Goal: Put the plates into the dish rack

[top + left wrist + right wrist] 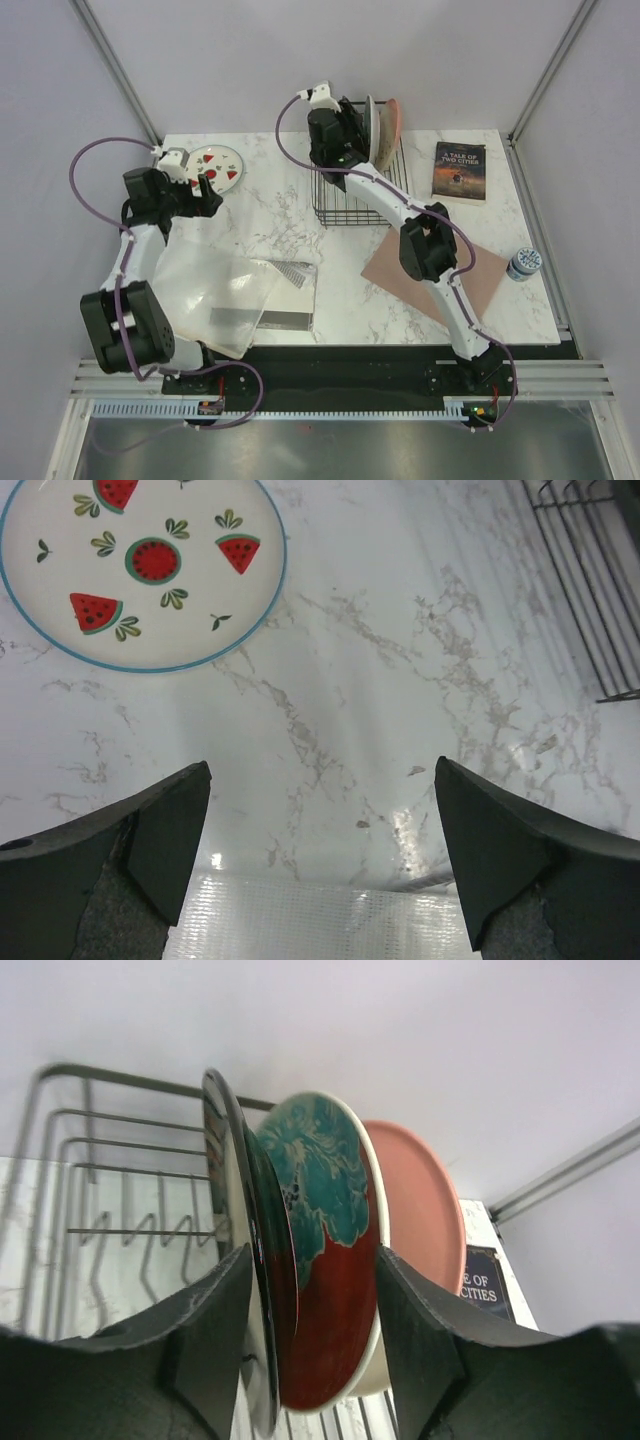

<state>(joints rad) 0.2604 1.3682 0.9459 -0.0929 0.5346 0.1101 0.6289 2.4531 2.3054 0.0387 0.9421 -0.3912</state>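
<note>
A white plate (216,165) with red fruit marks lies flat at the table's back left; it also shows in the left wrist view (140,570). My left gripper (208,192) (322,763) hangs open and empty just short of it. The black wire dish rack (350,205) (110,1073) holds three plates on edge: dark-rimmed (228,1160), red with a teal flower (320,1180) and pink (420,1210). My right gripper (358,128) (312,1252) has one finger on each side of the dark-rimmed plate's near rim, opening to let it go.
A dark paperback book (460,170) lies right of the rack. A pinkish-brown mat (480,280) and a small blue-and-white jar (523,263) are at the front right. A clear plastic sheet (215,290) (320,920) over a flat grey item (290,295) lies front left.
</note>
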